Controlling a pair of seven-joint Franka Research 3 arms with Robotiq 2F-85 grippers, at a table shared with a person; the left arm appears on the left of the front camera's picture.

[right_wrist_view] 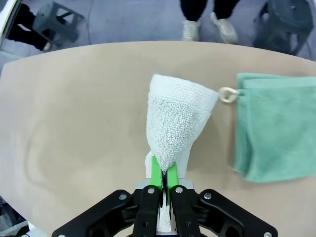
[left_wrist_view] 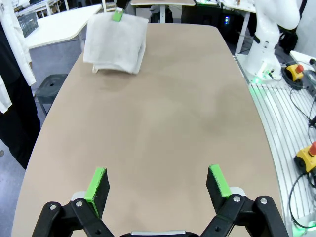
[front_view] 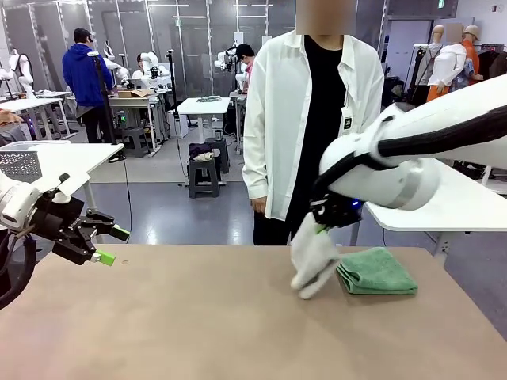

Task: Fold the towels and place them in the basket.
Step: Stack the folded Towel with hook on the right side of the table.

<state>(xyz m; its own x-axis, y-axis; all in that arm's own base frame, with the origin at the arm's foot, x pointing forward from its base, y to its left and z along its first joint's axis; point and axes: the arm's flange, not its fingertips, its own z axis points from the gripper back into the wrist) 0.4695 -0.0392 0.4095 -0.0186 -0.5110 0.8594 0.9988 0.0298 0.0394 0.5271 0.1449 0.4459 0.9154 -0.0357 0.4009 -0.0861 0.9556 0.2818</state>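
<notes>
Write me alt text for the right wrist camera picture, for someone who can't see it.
The right gripper is shut on a cream-white towel, which hangs from its green pads down to a tan table. A folded mint green towel lies flat beside it, and a person's shoes stand past the far edge.

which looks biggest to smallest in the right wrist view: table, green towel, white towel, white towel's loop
1. Table
2 and 3. Green towel, lying folded, and white towel, hanging from the shut right tool: alike in apparent size, and the white one is nearer the camera, so unranked.
4. Loop
</notes>
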